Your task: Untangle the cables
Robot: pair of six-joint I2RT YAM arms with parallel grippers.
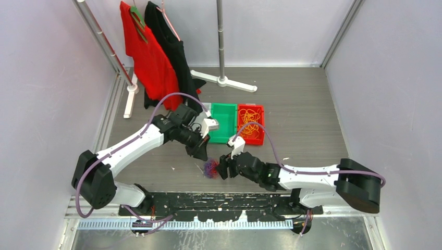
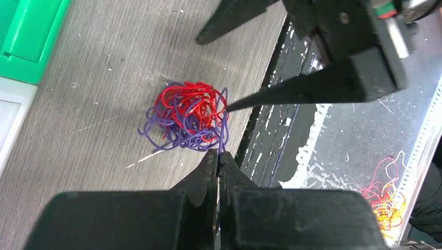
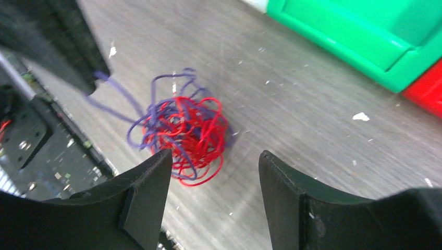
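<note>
We've got the left gripper [image 2: 219, 156] clenched, pinching one strand of the purple cable [image 2: 177, 136]. Right gripper [image 3: 215, 154] is released, jaws spread wide, holding nothing. Purple cable is balled up with the red cable [image 3: 195, 127] on the worktop [image 3: 312, 104], just ahead of the right gripper, between both grippers. Orange cables [image 1: 250, 121] sit in a red bin [image 1: 251, 141] beyond the right gripper.

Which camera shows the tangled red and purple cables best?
The left wrist view: the red and purple cables lie whole and sharp. The right wrist view is blurrier; the top view shows a tiny clump.
</note>
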